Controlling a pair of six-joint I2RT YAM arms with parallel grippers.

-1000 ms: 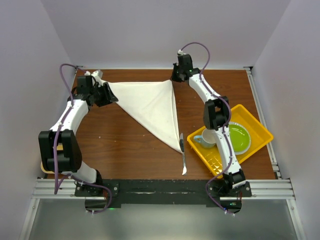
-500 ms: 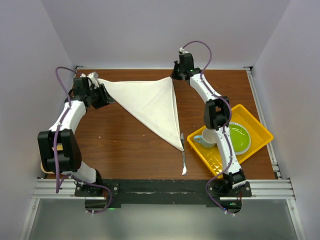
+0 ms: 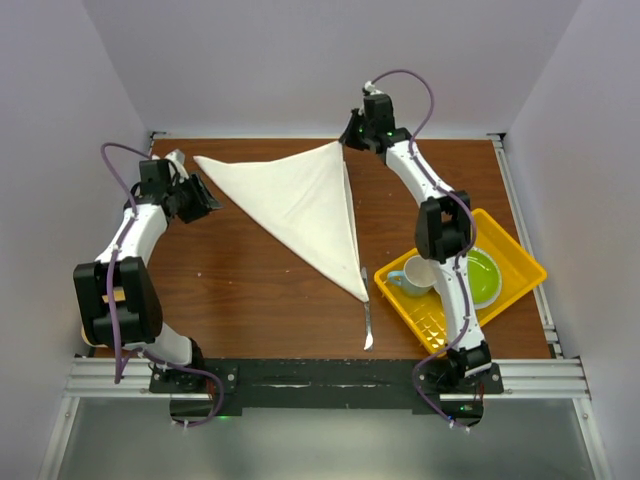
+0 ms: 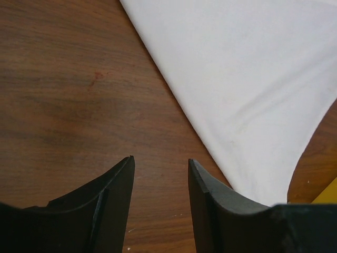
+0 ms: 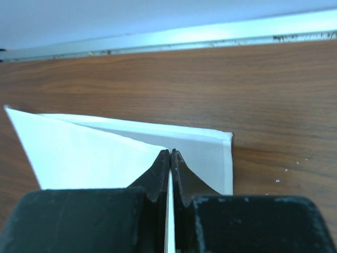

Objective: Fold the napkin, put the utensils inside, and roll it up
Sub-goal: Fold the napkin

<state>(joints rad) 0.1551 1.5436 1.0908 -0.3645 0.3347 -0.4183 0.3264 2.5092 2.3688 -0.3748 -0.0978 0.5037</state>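
Note:
The white napkin (image 3: 305,205) lies folded into a triangle on the wooden table, one point at the far left, one at the far middle, one near the knife. My right gripper (image 3: 346,141) is shut on its far middle corner; in the right wrist view the cloth (image 5: 95,153) runs between the closed jaws of the gripper (image 5: 170,153). My left gripper (image 3: 207,205) stands open just near the napkin's left point, over bare wood. In the left wrist view the gripper (image 4: 160,163) holds nothing and the napkin (image 4: 247,89) lies up and right. The silver knife (image 3: 366,310) lies by the napkin's near tip.
A yellow tray (image 3: 522,252) at the right holds a pale mug (image 3: 410,277) and a green plate (image 3: 482,275). Its corner (image 4: 329,193) shows at the left wrist view's edge. The back wall rail (image 5: 210,34) runs just beyond the right gripper.
The right gripper has drawn the napkin's corner farther back, and the left point has slid out leftward. The open left gripper has backed off to the left and nearer.

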